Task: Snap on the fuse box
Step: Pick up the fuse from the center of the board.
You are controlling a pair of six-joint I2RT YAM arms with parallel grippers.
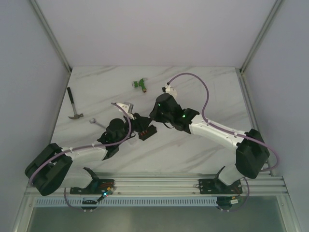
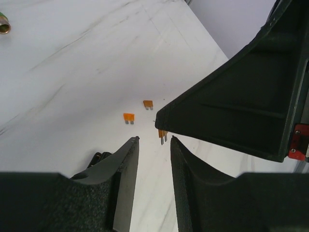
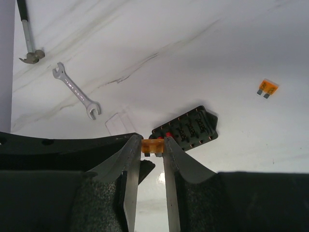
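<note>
The fuse box (image 3: pixel 186 130) is a small black block with red spots, lying flat on the white marble table; it also shows in the top view (image 1: pixel 147 131). My right gripper (image 3: pixel 151 140) is shut on a small orange fuse (image 3: pixel 151 146) and holds it high above the table. My left gripper (image 2: pixel 154 139) is open and empty, close beside the right gripper (image 1: pixel 155 116). The held fuse (image 2: pixel 162 135) shows past the left fingertips. In the top view the left gripper (image 1: pixel 140 123) sits just left of the fuse box.
Loose orange fuses lie on the table (image 2: pixel 128 117) (image 2: pixel 147 103) (image 3: pixel 267 88). A clear plastic piece (image 3: pixel 118 123), a wrench (image 3: pixel 77 96) and a hammer (image 1: pixel 73 105) lie to the left. A green connector (image 1: pixel 140 84) lies at the back.
</note>
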